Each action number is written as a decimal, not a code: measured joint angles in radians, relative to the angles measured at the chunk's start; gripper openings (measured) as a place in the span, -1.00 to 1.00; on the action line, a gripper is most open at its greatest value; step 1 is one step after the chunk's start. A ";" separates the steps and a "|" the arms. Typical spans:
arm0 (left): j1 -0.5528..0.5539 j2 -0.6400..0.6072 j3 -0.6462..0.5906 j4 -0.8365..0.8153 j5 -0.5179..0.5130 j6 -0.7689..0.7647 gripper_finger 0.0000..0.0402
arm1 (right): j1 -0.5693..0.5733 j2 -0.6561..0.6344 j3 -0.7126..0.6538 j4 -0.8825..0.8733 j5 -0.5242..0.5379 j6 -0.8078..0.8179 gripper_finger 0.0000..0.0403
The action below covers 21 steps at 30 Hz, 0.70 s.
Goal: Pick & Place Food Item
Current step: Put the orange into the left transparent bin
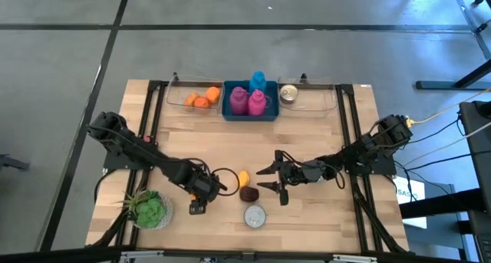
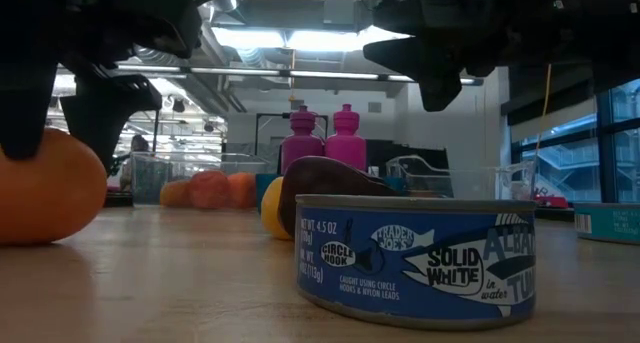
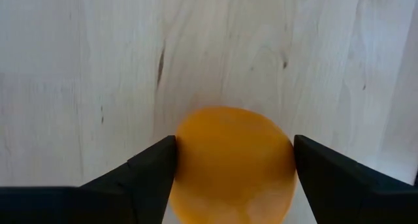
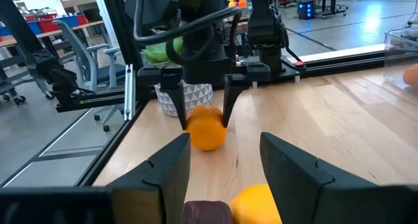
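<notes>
Wooden desk (image 1: 322,140): carries everything; the tuna tin (image 1: 255,215) near its front edge serves as the landmark here.
Task's thing: an orange (image 3: 232,165) sits on the desk to the left-arm side of the tin, a little behind it.
Left tool (image 4: 206,123): comes down from above, one finger at each side of the orange but not yet pinching it where it rests. The steep approach suits a round fruit, since side pressure keeps it from rolling.
Step, as I judge it: the grip is not yet made and the lift has not begun, because the fruit is on the wood in the low view.
Right tool (image 1: 275,182): waits behind the tin towards the right arm with its fingers spread and nothing between them. It stands clear of the left arm's path.
Brown item (image 1: 248,193): just behind the tin.
Yellow fruit (image 1: 243,177): behind the brown item and beside it.
Blue bin (image 1: 249,113): far behind the tin at the back edge, holding the bottles upright.
Clear tray (image 1: 178,100): beside the bin on the left-arm side, a likely drop place as it already holds oranges.
Count, pink bottles: two.
Count, blue bottle: one.
Count, tray oranges: three, as far as the heap lets me tell.
Count, tins: three, one under the right arm and one far behind at the back edge.
Count, plant (image 1: 149,209): one, well to the left-arm side of the tin.
</notes>
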 joint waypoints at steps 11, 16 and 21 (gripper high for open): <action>0.029 -0.013 0.000 -0.005 0.040 0.015 0.00 | 0.000 0.000 0.000 -0.008 0.015 0.000 -0.09; 0.030 -0.013 0.000 -0.004 0.041 0.015 0.00 | 0.000 0.000 0.000 -0.012 0.015 0.001 -0.09; 0.046 -0.041 -0.001 0.000 0.058 0.015 -0.02 | 0.000 0.000 0.000 -0.014 0.015 0.001 -0.09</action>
